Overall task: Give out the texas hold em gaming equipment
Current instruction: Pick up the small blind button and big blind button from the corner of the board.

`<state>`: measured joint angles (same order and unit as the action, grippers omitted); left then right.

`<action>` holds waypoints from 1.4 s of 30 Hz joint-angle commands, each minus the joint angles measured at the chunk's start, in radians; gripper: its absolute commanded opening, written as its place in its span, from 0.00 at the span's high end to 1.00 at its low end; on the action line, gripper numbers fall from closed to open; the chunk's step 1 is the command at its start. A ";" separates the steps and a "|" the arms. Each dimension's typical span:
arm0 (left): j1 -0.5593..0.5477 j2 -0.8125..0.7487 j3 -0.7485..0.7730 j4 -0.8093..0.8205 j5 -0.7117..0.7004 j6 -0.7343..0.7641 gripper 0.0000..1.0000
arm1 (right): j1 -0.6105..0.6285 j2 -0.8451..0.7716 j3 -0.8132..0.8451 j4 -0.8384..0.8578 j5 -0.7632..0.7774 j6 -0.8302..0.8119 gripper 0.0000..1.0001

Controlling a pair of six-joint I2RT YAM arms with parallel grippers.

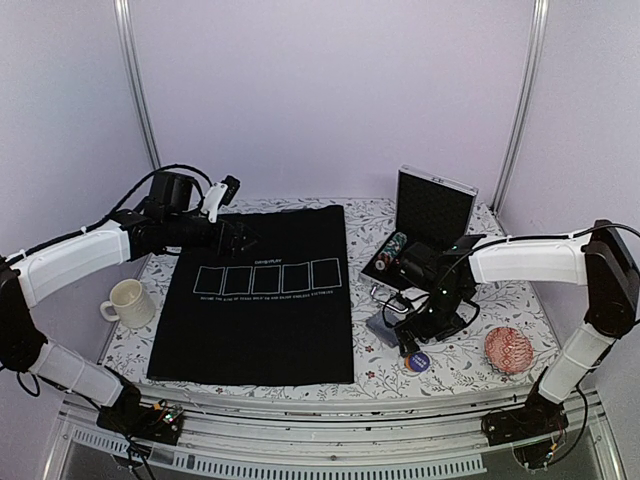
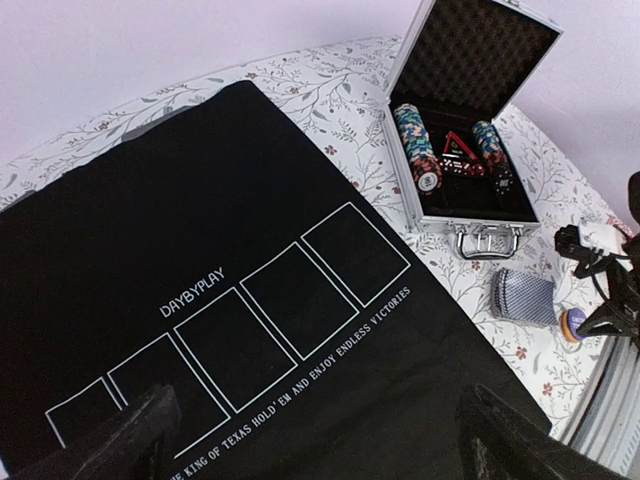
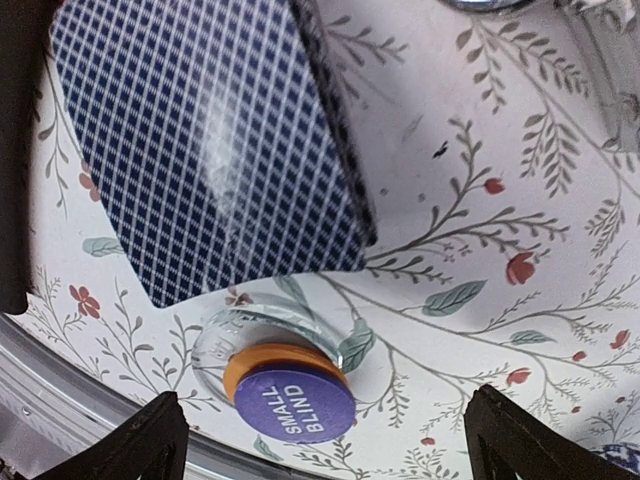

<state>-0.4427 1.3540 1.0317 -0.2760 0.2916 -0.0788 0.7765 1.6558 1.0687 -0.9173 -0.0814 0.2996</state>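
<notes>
Hovering left gripper (image 1: 238, 238): released, jaws spread wide with nothing between them, above the far-left part of the black mat (image 1: 260, 300).
Right gripper (image 1: 408, 335): released too, fingers well apart, pointing down over the deck of cards (image 3: 200, 150) and the purple button (image 3: 295, 405); it grasps nothing.
Deck of cards: blue-grey diamond backs up, squared in 1 pile on the worktop (image 1: 470, 370), just right of the mat and toward the near edge.
Purple button: marked SMALL BLIND, stacked on an orange disc (image 3: 240, 365), which overlaps a clear round disc (image 3: 260, 315); all 3 lie just beside the deck on its near-edge side.
Poker chips (image 2: 415, 145): 2 rows lying inside the open case (image 2: 470, 215), toward the far-right corner.
Black mat: printed with 5 outlined card boxes in a row.
Mug (image 1: 128, 302): cream, by the left edge, beside the mat.
Red patterned disc (image 1: 508, 350): near the right edge, well apart from the deck.
</notes>
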 commanded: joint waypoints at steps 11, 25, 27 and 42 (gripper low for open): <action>-0.017 0.010 0.021 -0.017 0.013 0.019 0.02 | 0.072 0.032 -0.037 0.007 -0.029 0.093 0.16; -0.017 0.020 0.019 -0.019 0.014 0.029 0.02 | 0.075 0.080 -0.058 0.045 -0.027 0.098 0.34; -0.018 0.019 0.020 -0.020 0.012 0.031 0.02 | 0.079 0.086 -0.060 0.042 -0.032 0.099 0.36; -0.017 0.016 0.021 -0.025 0.009 0.034 0.02 | 0.093 0.074 -0.066 -0.002 0.038 0.118 0.72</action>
<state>-0.4454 1.3636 1.0317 -0.2836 0.2989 -0.0551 0.8616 1.7214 1.0222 -0.8879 -0.1200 0.4034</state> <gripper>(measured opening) 0.984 0.488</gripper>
